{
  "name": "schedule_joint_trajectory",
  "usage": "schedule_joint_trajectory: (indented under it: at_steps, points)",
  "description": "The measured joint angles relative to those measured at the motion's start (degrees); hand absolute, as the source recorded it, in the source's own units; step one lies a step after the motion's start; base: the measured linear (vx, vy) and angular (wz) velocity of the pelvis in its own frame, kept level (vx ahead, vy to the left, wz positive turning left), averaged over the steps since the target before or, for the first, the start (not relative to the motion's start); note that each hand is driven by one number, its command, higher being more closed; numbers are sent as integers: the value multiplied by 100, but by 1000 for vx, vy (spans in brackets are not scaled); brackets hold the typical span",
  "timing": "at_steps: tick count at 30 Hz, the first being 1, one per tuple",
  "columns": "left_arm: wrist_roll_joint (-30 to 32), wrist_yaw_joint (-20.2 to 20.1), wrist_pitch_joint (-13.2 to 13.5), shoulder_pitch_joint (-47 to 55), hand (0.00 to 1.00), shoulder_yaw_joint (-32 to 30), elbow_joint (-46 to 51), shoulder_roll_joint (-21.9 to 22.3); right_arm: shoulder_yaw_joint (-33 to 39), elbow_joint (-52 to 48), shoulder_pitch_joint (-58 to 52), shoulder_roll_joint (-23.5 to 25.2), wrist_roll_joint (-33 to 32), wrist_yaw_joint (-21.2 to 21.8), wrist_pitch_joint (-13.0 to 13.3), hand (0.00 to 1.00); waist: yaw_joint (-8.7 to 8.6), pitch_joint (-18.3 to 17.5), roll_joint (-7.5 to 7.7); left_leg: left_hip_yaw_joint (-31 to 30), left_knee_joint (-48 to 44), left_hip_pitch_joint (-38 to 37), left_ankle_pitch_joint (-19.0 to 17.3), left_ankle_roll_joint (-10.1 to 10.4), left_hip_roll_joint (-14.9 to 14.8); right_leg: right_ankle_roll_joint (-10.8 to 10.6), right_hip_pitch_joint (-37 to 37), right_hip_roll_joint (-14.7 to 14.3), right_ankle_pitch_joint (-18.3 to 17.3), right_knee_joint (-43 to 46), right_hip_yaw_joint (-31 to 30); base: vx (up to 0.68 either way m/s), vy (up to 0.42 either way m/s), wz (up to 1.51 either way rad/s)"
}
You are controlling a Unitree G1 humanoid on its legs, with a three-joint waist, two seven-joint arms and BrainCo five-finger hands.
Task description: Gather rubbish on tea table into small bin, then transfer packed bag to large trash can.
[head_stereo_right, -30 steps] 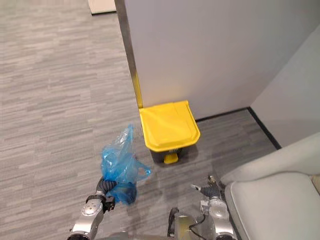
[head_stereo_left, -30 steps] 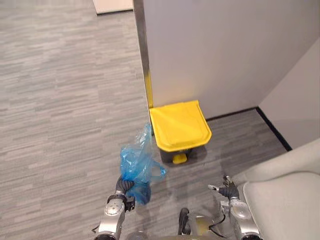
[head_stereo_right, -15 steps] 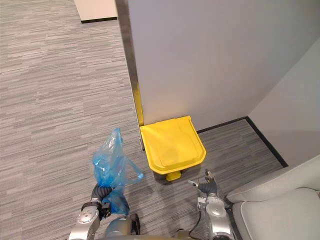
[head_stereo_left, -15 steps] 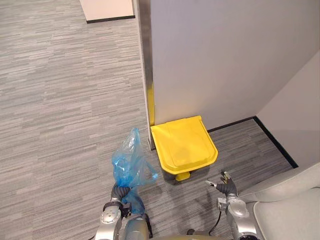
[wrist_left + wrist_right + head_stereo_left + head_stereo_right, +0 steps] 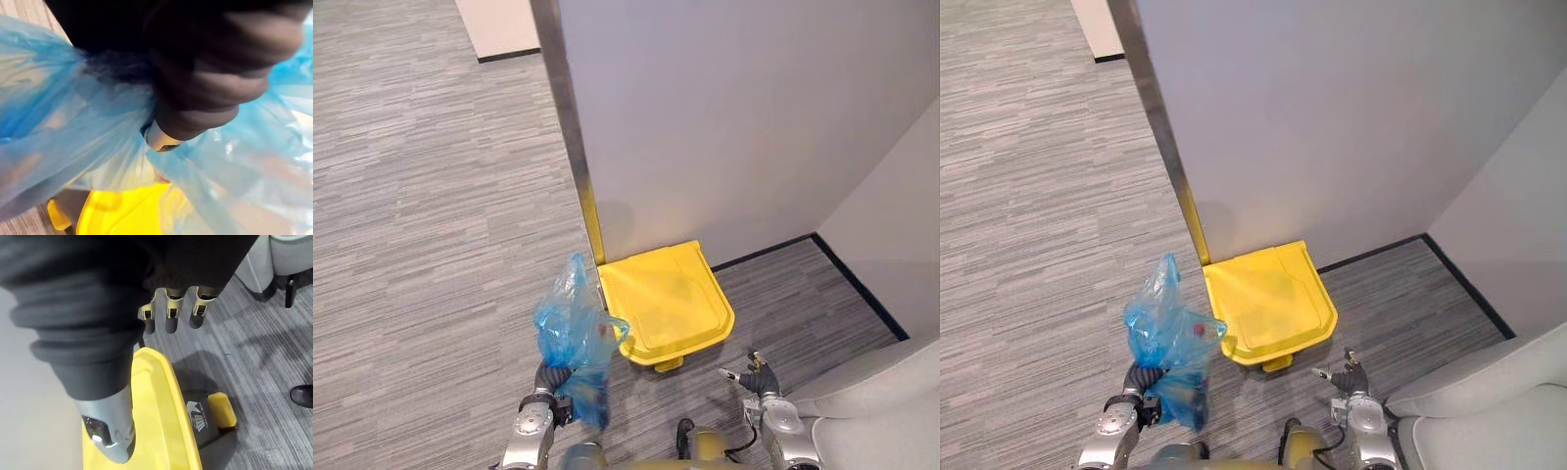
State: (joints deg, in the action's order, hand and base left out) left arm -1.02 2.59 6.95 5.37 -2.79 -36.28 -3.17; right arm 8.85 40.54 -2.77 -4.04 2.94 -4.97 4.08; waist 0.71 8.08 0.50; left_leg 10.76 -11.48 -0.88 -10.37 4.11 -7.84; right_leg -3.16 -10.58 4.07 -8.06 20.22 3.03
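Left eye view: left hand [image 5: 550, 377] grips one blue bag [image 5: 570, 328]; right hand [image 5: 756, 376] loose (one yellow bin [image 5: 668, 299]).

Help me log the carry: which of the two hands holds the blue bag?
The left hand, curled round the blue bag at its gathered neck; the right hand is open and empty, near the yellow trash can.

right robot hand [image 5: 757, 376]: dark ribbed cover [image 5: 73, 333], silver fingers [image 5: 170, 312] with dark tips
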Motion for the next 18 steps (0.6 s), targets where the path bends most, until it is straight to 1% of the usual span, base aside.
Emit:
schedule_joint_trajectory:
  at_steps: [2,4,11,15,18]
  points:
    - [1,-5,0,-13,100,0,-2,50,93,-1,-24,6,-1,-8,1,0,0,-2,19,-42,106,-122,2,3,-26,25,172,-41,18,-162,39,50,-36,5]
    - [2,-7,1,-12,100,-7,-10,61,214,0,-90,-2,-6,-17,2,0,1,-10,32,-76,166,-202,4,13,-18,6,324,-40,69,-336,56,27,27,4]
    - [2,10,1,41,100,-20,-181,-70,243,137,-160,-5,-14,-29,2,0,18,-108,47,11,285,-182,15,6,148,-171,577,19,537,-1181,-24,9,80,-6]
    - [2,23,2,92,100,-44,-261,-201,273,173,-181,-2,-21,-29,9,0,11,-176,44,5,312,-199,33,-24,205,-180,733,55,698,-1490,-20,4,44,-1]
    - [2,33,3,109,100,-188,-262,-223,397,327,-130,-2,-23,-31,13,0,21,-192,47,3,350,-189,52,-53,205,-136,758,43,787,-1614,-16,-21,2,-2]
